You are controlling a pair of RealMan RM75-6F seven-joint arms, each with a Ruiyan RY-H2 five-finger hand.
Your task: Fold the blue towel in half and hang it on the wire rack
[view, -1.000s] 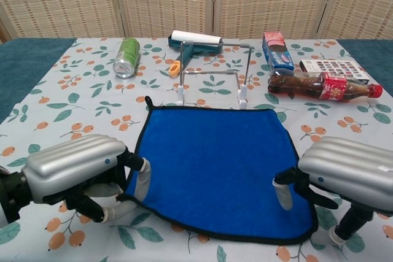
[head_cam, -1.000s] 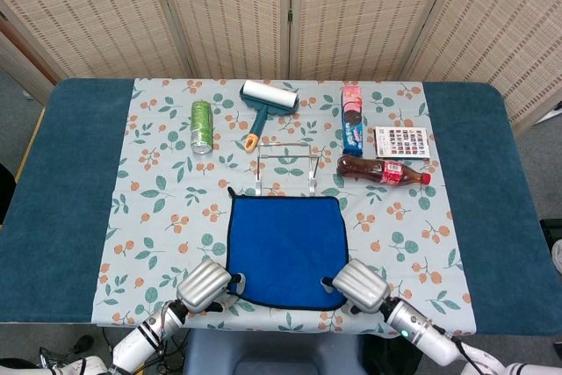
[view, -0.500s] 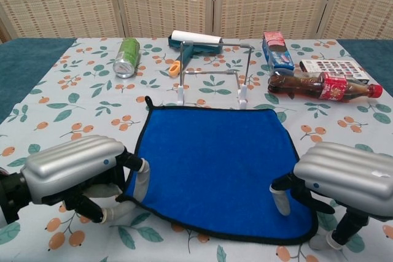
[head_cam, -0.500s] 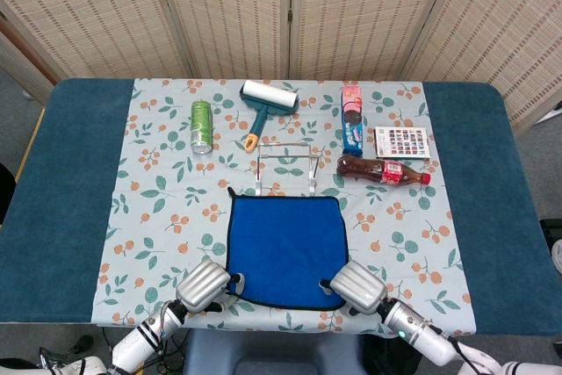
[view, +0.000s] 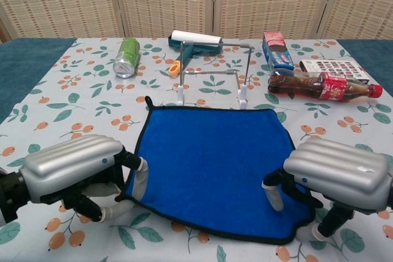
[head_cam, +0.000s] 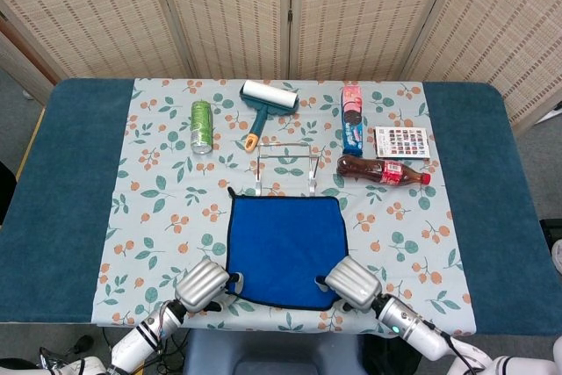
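The blue towel [head_cam: 283, 248] [view: 212, 164] lies spread flat on the floral cloth, black-edged, just in front of the wire rack [head_cam: 285, 155] [view: 209, 72], which stands upright and bare. My left hand [head_cam: 203, 284] [view: 73, 167] sits at the towel's near left corner, one fingertip on the hem and the thumb outside it on the cloth. My right hand [head_cam: 353, 282] [view: 334, 173] is at the near right corner, a fingertip down on the blue fabric and the thumb beside the corner. Neither corner is lifted. The undersides of both hands are hidden.
Behind the rack lie a green can [head_cam: 202, 126], a lint roller [head_cam: 263, 103], a snack box [head_cam: 352, 118], a cola bottle [head_cam: 382, 169] on its side and a colour card [head_cam: 402, 142]. A woven screen closes the back.
My right hand has slid left and slightly nearer, onto the near right corner, and that corner has drawn in a little. The left hand has stayed put.
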